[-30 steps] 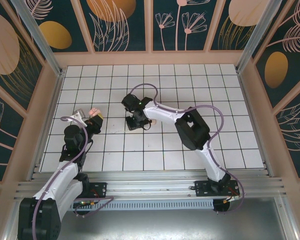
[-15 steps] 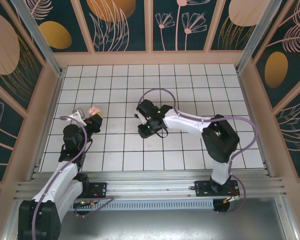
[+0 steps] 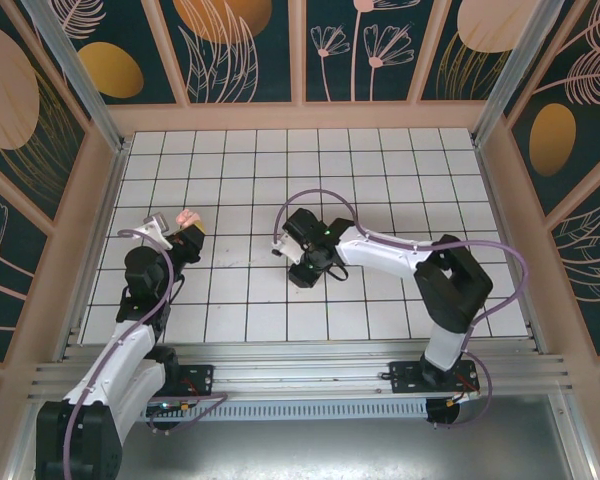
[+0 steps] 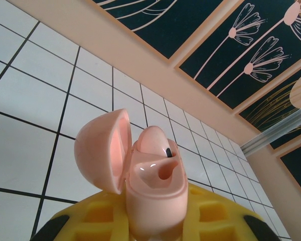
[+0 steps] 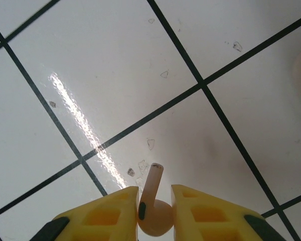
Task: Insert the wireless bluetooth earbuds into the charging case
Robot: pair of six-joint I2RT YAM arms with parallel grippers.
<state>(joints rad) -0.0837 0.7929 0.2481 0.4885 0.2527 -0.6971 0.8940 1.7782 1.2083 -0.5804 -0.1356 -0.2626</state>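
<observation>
Transfer step, insertion pending.
Right hand (image 5: pixel 155 197) pinched earbud (image 5: pixel 153 182); left hand (image 4: pixel 155 227) clamped open case (image 4: pixel 140 170); next: align stem over case.

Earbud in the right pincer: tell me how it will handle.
The earbud looks glossy and hard: probably stiff and slippery. The right pincer pinches its rounded head, so it may pivot or squirt out under a harder squeeze. Small beside the tile lines, it is likely very light and would roll if dropped.
</observation>
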